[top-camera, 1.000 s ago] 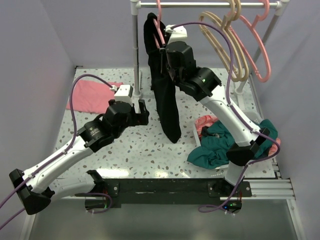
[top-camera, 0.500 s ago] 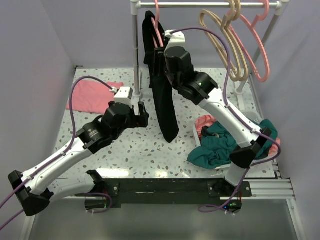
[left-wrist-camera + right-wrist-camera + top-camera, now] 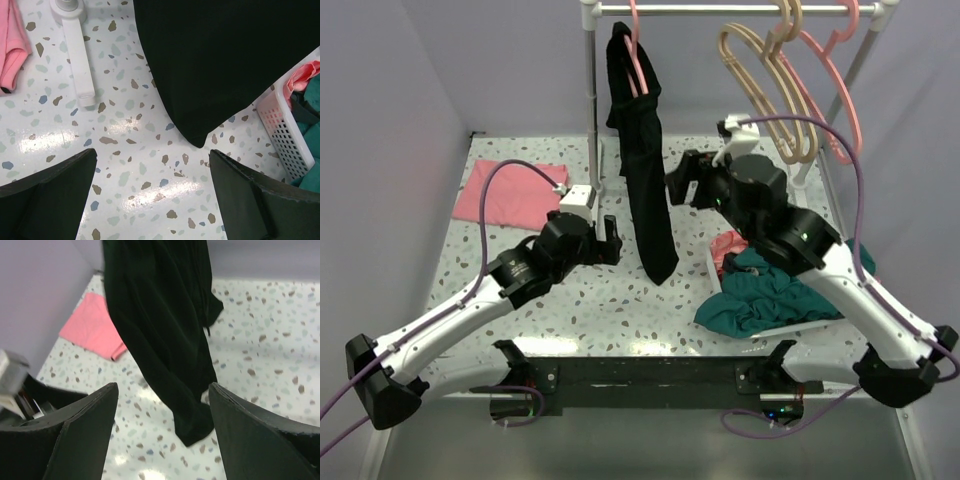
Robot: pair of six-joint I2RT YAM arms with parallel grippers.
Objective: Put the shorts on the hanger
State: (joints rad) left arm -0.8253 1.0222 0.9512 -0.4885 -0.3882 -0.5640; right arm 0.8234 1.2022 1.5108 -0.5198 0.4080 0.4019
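- Both arms are empty-handed. The left gripper (image 3: 607, 234) hovers well above the tabletop (image 3: 570, 300) with its fingers spread as wide as they go. The right gripper (image 3: 678, 182) sits just right of the shorts with its fingers well apart. Neither wrist view shows anything between the fingers.
- The black shorts (image 3: 645, 170) hang in a long drape from the salmon-pink hanger (image 3: 642, 62), whose hook is over the rail (image 3: 720, 9). Their lower tip ends close above the tabletop. By my reading the task is essentially done.
- The main risk is that the drape looks lopsided, with most of the cloth gathered towards one shoulder of the hanger. A nudge could let it slide off and drop.
- One cause could be the right gripper, which is near the cloth at mid-height. If that arm swung leftward, a finger could snag the fabric and drag it down.
- Another could be the left gripper, which is near the lower tip. If it rose from there, it could catch the shorts and tug them.
- A lesser risk is a knock to the rack post (image 3: 591, 100), which would set the hanger swinging and might unhook it.
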